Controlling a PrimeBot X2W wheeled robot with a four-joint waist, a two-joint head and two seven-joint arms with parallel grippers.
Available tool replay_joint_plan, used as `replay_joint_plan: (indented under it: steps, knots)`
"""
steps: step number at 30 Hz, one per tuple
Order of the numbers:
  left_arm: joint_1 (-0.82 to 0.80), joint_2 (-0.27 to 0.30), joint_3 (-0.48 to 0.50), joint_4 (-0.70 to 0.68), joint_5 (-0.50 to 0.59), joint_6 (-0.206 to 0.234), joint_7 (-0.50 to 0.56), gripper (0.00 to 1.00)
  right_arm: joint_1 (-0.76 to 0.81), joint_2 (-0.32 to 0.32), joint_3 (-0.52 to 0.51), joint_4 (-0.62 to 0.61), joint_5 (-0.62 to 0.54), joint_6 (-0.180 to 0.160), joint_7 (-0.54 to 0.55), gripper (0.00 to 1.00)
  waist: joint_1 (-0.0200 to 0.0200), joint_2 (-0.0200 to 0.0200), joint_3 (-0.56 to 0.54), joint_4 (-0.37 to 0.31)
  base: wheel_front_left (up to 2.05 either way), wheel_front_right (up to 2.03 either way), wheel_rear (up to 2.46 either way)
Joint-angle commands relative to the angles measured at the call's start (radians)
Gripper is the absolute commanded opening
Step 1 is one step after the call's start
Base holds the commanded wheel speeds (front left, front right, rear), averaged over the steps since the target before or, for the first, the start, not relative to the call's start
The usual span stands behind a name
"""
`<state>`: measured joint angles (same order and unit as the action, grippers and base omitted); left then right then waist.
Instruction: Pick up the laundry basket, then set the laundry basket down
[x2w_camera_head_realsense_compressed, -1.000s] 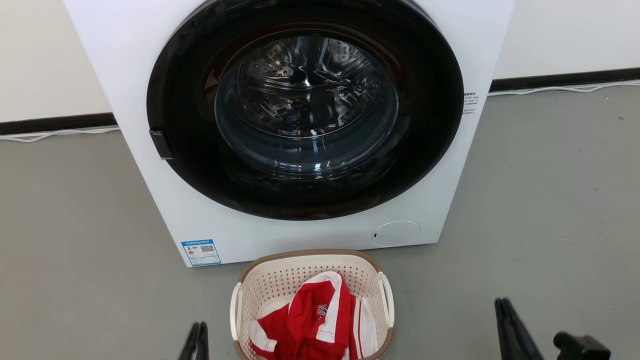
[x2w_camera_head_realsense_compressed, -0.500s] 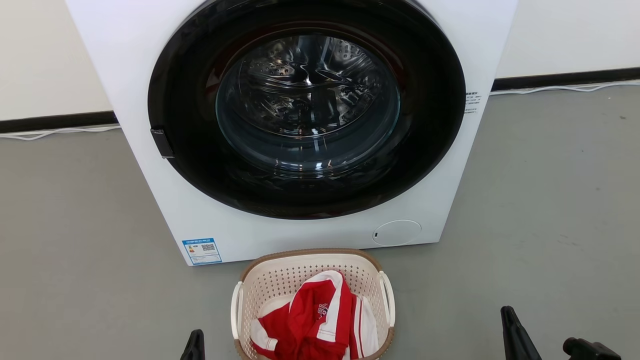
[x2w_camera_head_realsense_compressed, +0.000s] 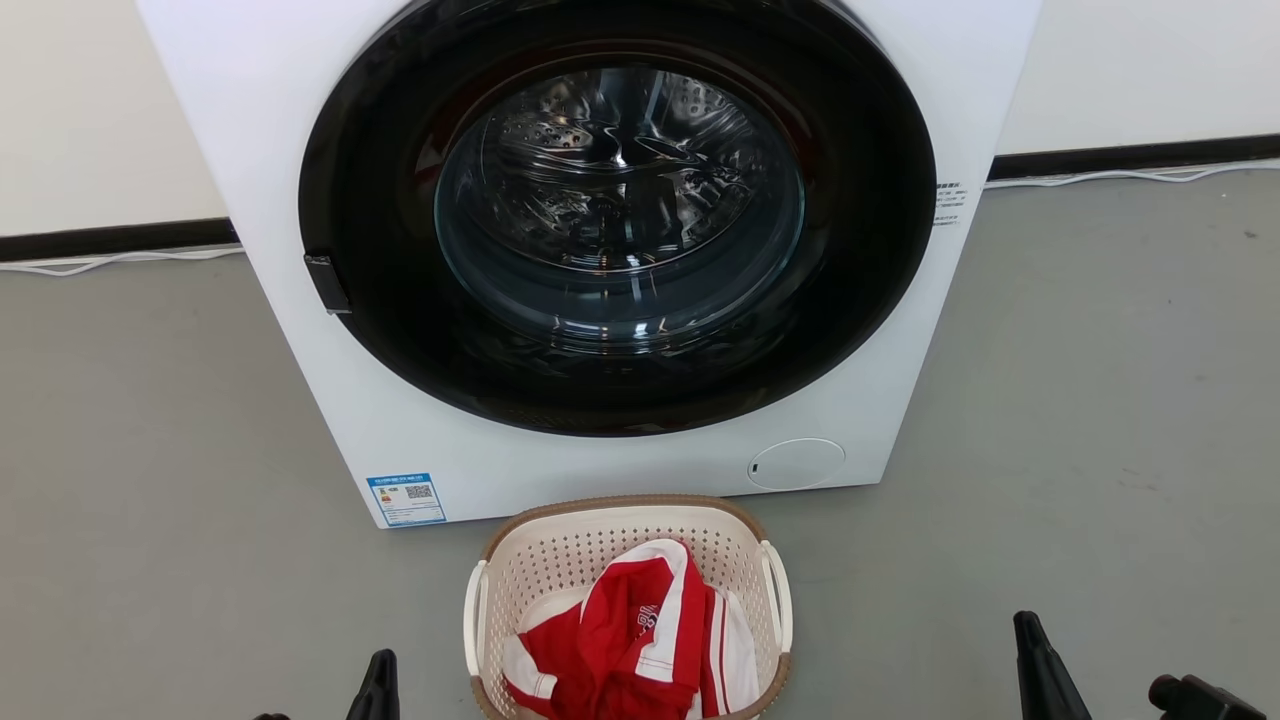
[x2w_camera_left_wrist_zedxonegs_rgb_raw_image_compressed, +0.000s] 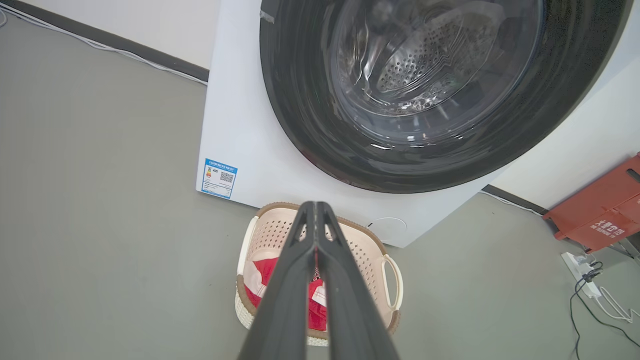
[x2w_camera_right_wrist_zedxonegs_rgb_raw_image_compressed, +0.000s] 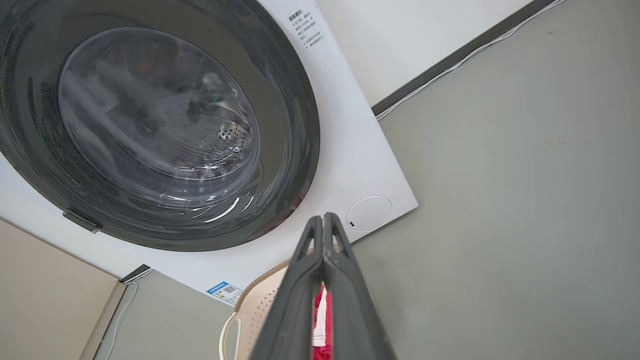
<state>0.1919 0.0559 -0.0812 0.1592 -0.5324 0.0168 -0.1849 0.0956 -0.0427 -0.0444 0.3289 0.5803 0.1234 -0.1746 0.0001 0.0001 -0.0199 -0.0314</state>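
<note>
Fingers of my left pincer lie pressed together with nothing between them, and my right pincer is closed the same way, also empty. Both are held high over the floor, the left near the laundry basket on its left side, the right well apart on the other side. The laundry basket stands upright on the floor just in front of the washing machine, touched by neither pincer, with a red and white garment heaped inside. That fits a basket waiting to be lifted as well as one lifted and put back down, and I cannot tell which. Either way, I judge the white side handles to be the parts that matter. They are thin loops, one per side, so any carry wants both ends level, or the light perforated tub will tip and the garment slide. The machine's round dark door looks shut and sits close behind the basket's far rim, so there is little room forward; free space lies upward and toward me. Farther out, a white cable runs along the skirting, and a red crate and a power strip with loose leads lie beside the machine, well apart from the basket.
</note>
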Motion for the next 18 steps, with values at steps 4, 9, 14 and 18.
replay_joint_plan:
  steps: [4, 9, 14, 18]
  knots:
    - [-0.057, 0.007, 0.018, -0.017, -0.066, -0.013, 0.01, 0.0, -0.059, -0.004, -0.005, -0.034, 0.059, 0.002, 0.021, 0.0, -0.0001, -0.0001, 0.001, 0.001, 0.0, 0.0, 0.0]
    - [-0.07, 0.009, 0.024, -0.012, -0.124, -0.021, 0.023, 0.0, -0.067, -0.005, -0.008, -0.037, 0.112, 0.002, 0.036, 0.0, -0.0001, -0.0001, 0.002, 0.003, 0.0, 0.0, 0.0]
    - [-0.083, 0.01, 0.031, -0.007, -0.181, -0.028, 0.037, 0.0, -0.074, -0.005, -0.011, -0.04, 0.165, 0.003, 0.05, 0.0, -0.0001, -0.0001, 0.003, 0.005, 0.0, 0.0, 0.0]
    - [-0.093, 0.011, 0.036, -0.003, -0.227, -0.034, 0.047, 0.0, -0.081, -0.005, -0.014, -0.042, 0.207, 0.003, 0.062, 0.0, -0.0001, -0.0001, 0.004, 0.006, 0.0, 0.0, 0.0]
